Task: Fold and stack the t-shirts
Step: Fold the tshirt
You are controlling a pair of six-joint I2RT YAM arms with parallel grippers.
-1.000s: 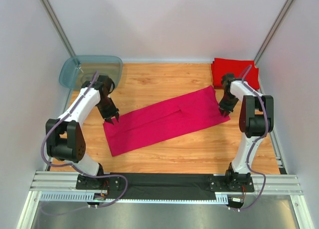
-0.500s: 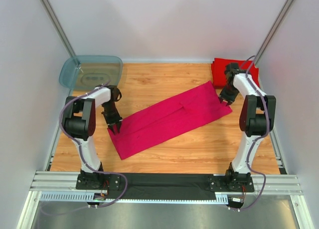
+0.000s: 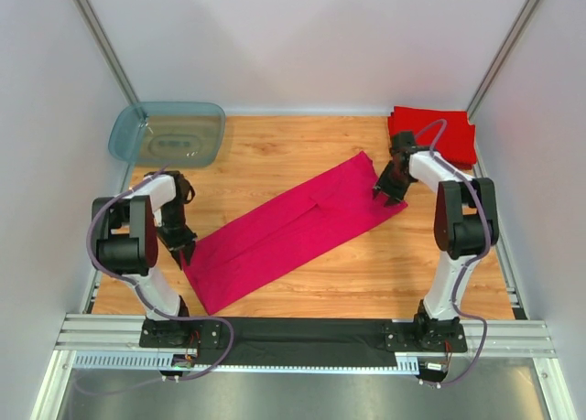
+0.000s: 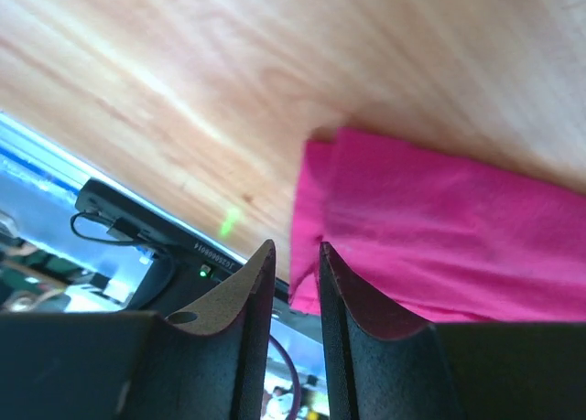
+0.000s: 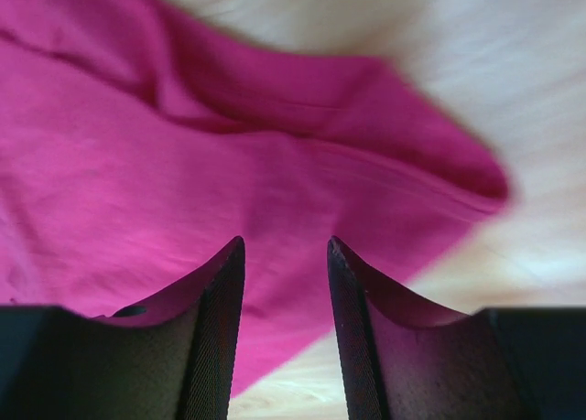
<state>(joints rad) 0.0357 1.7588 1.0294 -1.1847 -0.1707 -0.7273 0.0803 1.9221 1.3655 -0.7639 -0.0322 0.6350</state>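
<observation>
– Cloth first: the magenta t-shirt lies as a long band slanting across the bench, from near left to far right. The red folded t-shirts sit stacked in the far right corner.
– Claws?
– The left claw is at the near-left end with its fingers almost together. Whether they pinch the hem, I cannot tell. The right claw stands spread over the far-right end.
– Handling?
– Light and limp, likely to slide and bunch. I'd take it by the end corners.
</observation>
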